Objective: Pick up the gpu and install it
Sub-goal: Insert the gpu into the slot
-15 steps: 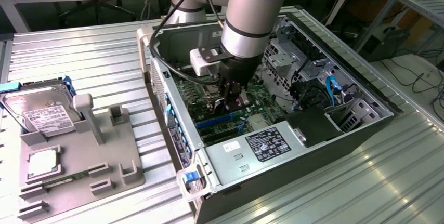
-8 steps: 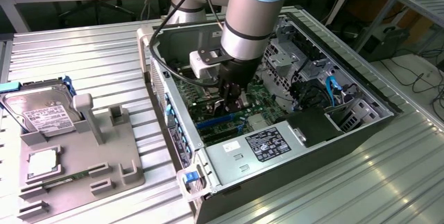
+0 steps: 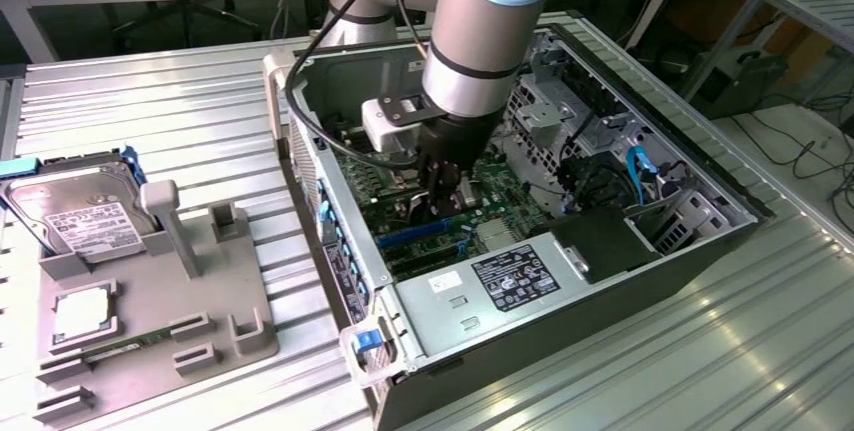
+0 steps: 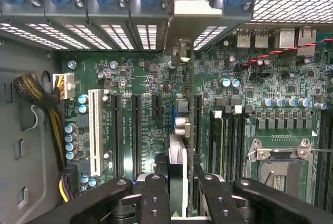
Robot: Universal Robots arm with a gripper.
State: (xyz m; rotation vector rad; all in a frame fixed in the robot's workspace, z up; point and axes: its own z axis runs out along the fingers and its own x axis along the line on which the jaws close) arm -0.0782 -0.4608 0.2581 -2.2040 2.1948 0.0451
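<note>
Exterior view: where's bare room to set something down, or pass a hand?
Free: ribbed table behind the hard drive, bordered by the PC case; also table in front of the case. Crowded: inside the case, where the gripper holds the gpu over the motherboard; grey fixture tray.

Hard drive (image 3: 83, 213) upright in grey holder tray (image 3: 147, 341).

The computer case (image 3: 694, 176) is matt grey sheet metal, standing on a table (image 3: 747, 351) of ribbed, shiny metal that catches the light. Inside the case, the motherboard (image 4: 151, 94) is glossy green board with black plastic slots, and beside the case a matt grey plastic holder (image 3: 147, 321) carries a hard drive (image 3: 80, 213) with a paper label. The gripper (image 4: 179, 193) fingers are smooth black plastic or metal with a slight sheen.
</note>
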